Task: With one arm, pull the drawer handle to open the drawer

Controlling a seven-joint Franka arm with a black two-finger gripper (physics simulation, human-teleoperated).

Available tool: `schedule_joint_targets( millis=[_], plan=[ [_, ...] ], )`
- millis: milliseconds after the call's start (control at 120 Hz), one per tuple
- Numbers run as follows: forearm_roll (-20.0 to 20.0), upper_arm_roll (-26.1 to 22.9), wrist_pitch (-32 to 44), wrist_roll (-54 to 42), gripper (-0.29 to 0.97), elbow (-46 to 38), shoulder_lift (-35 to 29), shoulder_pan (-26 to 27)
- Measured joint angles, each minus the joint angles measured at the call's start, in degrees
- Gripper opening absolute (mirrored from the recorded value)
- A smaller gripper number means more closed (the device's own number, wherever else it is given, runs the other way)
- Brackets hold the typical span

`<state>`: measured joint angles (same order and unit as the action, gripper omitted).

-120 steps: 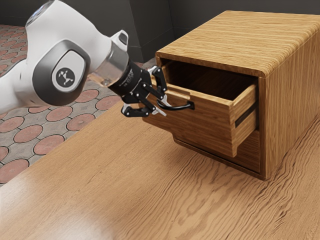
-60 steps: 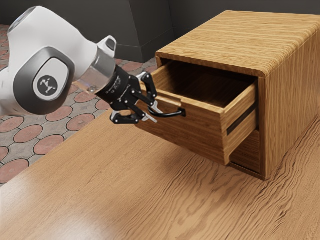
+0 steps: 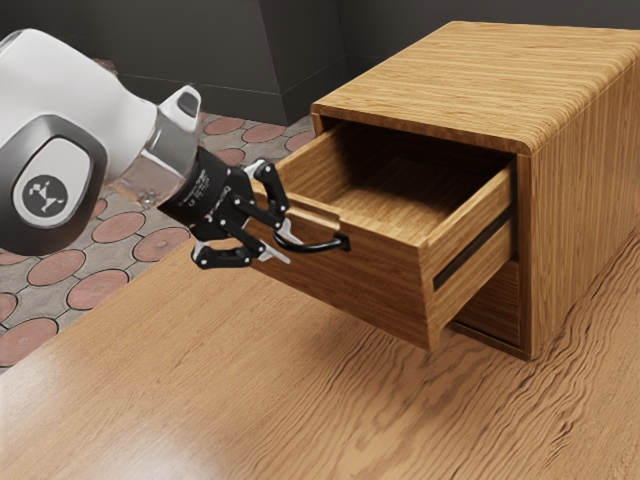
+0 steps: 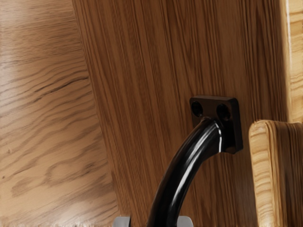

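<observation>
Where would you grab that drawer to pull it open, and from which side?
By the black handle on the drawer front, coming straight at that front. It is a curved bar standing off the wood, bolted on by a small plate, so a grip can close across it. The gripper is shut on it near one end.

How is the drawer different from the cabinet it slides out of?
The drawer is a smaller open-topped box; the cabinet is bigger with a solid top. The drawer hangs out above the table; the cabinet rests on it. The drawer carries a black handle, held by the gripper; the cabinet's visible faces have none. Both are grained wood.
</observation>
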<state>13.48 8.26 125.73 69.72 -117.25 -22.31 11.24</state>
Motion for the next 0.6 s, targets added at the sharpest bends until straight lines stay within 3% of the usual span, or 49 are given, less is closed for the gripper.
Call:
schedule_joint_targets(
  millis=[600],
  plan=[
    [0.1,-2.3,-0.4,1.3,0.00,-5.6,-6.0,-0.1]
  ],
)
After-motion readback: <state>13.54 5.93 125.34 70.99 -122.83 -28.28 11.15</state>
